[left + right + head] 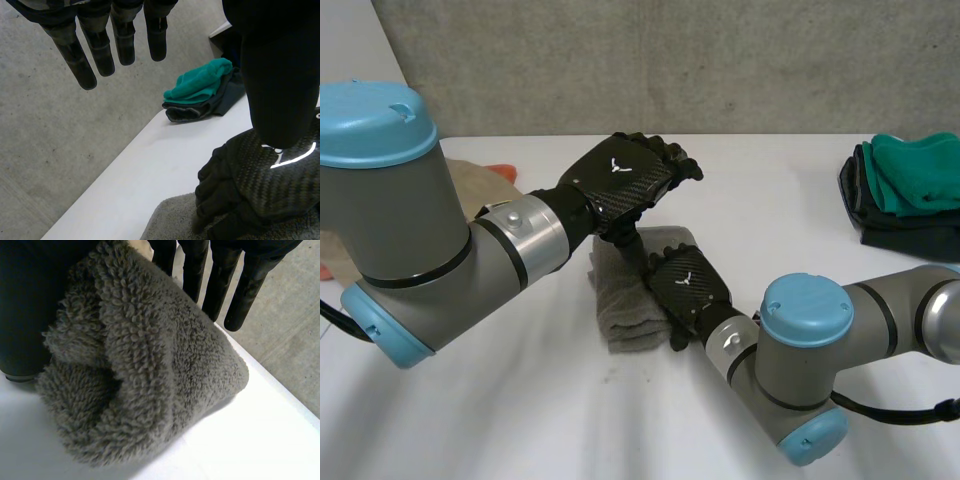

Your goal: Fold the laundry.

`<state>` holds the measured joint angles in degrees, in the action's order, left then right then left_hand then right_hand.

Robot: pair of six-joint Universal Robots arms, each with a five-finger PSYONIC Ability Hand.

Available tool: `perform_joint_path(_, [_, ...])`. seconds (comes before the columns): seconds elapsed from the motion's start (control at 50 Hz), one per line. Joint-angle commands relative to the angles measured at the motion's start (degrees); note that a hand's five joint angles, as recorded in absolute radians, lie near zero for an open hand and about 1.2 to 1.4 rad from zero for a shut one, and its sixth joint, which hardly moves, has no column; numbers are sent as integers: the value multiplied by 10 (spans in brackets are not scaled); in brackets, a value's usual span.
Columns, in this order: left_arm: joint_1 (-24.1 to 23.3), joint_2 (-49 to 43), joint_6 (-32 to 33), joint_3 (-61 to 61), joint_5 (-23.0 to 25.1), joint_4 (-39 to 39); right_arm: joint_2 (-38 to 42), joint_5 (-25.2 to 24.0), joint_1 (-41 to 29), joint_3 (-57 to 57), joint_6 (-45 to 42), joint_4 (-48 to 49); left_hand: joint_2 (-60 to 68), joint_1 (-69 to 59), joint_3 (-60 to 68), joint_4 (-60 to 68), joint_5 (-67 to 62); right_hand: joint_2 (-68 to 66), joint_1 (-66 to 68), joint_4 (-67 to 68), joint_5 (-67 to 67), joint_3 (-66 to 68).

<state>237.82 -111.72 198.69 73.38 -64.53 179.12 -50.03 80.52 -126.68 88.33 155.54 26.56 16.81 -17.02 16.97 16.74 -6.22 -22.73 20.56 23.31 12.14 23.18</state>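
Table [520,420]: white, set against a concrete wall [720,60].
Towel [620,300]: grey terry, folded into a thick pad at mid-table, its long axis running 12 to 6 o'clock.
Right hand [688,285]: reaching in from 4 o'clock and lying on the towel's 3 o'clock side. Its straight fingers rest on top with the thumb at the near edge, apparently pinching a bunched fold between them (its wrist view has terry heaped under the palm).
Left hand [625,180]: raised clear of the towel above its 12 o'clock end, fingers straight, holding nothing.
Nearer hand: the right, already on the cloth; the left would have to drop toward 6 o'clock to meet it.
Stack [905,185]: green and dark folded pieces at 2 o'clock, well apart from the towel.
Pile [475,185]: beige and orange cloth at 10 o'clock behind the left arm [420,250], judged not yet folded.
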Motion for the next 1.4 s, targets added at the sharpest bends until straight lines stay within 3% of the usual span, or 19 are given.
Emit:
perform_joint_path(0.02, [-1, 2, -1, 0, 0, 0, 17, -3, -1, -25, 0, -2, 16, -14, 15, 17, -22, -74, 95, 68, 80, 69])
perform_joint_path(0.16, [1, 4, -1, 4, 0, 0, 37, 0, 0, -64, 2, -2, 16, -14, 15, 17, -22, -216, 238, 211, 222, 212])
perform_joint_path(0.28, [4, 5, -1, 4, -3, 0, 51, 4, 0, -110, 3, -7, 16, -14, 15, 17, -22, -572, 594, 566, 578, 567])
perform_joint_path(0.4, [28, 12, -1, 9, -19, -1, 49, 3, 13, -148, -1, -9, 18, -16, 17, 19, -24, -573, 594, 567, 579, 568])
perform_joint_path(0.64, [60, 34, -3, 11, -22, 0, 76, -16, 134, -343, -7, -50, 16, -14, 15, 17, -22, -573, 594, 567, 579, 568])
perform_joint_path(0.88, [56, 38, -3, 11, -24, 1, 153, -91, 313, -607, 27, -38, 18, -16, 17, 19, -24, -573, 594, 567, 579, 568])
perform_joint_path(1.0, [50, 38, -3, 10, -40, 1, 201, -145, 395, -651, 73, -26, 16, -14, 15, 17, -22, -573, 594, 567, 579, 568])
perform_joint_path(1.12, [43, 36, -3, 11, -45, 1, 256, -247, 469, -611, 123, 65, 18, -16, 17, 19, -24, -573, 594, 567, 579, 568])
perform_joint_path(1.18, [42, 34, -2, 11, -45, 1, 267, -274, 491, -577, 129, 90, 18, -16, 17, 19, -24, -573, 594, 567, 579, 568])
perform_joint_path(1.3, [41, 32, -2, 15, -45, 1, 256, -316, 538, -469, 135, 146, 18, -16, 17, 19, -24, -573, 594, 567, 579, 568])
perform_joint_path(1.4, [39, 33, -2, 15, -45, 1, 233, -382, 560, -409, 137, 172, 20, -18, 18, 21, -26, -573, 594, 567, 579, 568])
